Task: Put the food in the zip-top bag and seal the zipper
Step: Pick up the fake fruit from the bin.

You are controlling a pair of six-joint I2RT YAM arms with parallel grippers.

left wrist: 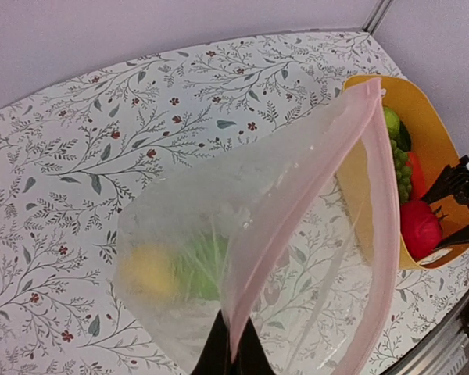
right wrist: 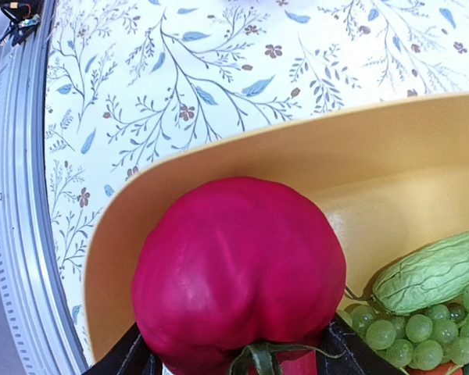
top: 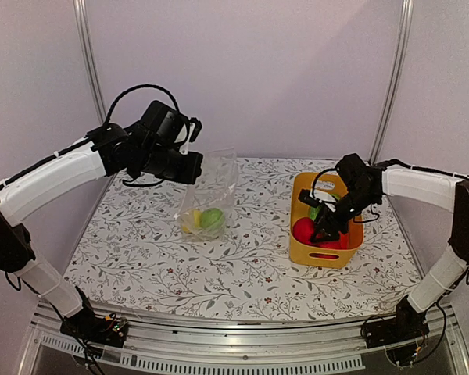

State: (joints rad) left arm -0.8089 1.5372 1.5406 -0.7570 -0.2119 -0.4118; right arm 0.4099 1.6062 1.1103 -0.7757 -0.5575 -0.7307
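Note:
The clear zip-top bag (top: pixel 213 183) stands open on the table, held up by its mouth edge. My left gripper (top: pixel 195 167) is shut on the pinkish zipper strip (left wrist: pixel 297 207), with its fingertips pinched at the bottom of the left wrist view (left wrist: pixel 234 353). A yellow piece (left wrist: pixel 144 269) and a green round piece (left wrist: pixel 199 262) lie inside the bag. My right gripper (top: pixel 325 230) reaches down into the yellow basket (top: pixel 322 258). Its fingers flank and press a red tomato-like piece (right wrist: pixel 238 266), one on each side (right wrist: pixel 238 363). The tomato sits low in the basket.
The basket wall (right wrist: pixel 297 156) curves close behind the red piece. A green grape bunch (right wrist: pixel 406 328) and a bumpy green cucumber (right wrist: pixel 434 269) lie beside it. The basket (left wrist: pixel 434 129) stands just right of the bag's mouth. The flowered tablecloth (top: pixel 242 266) covers the table.

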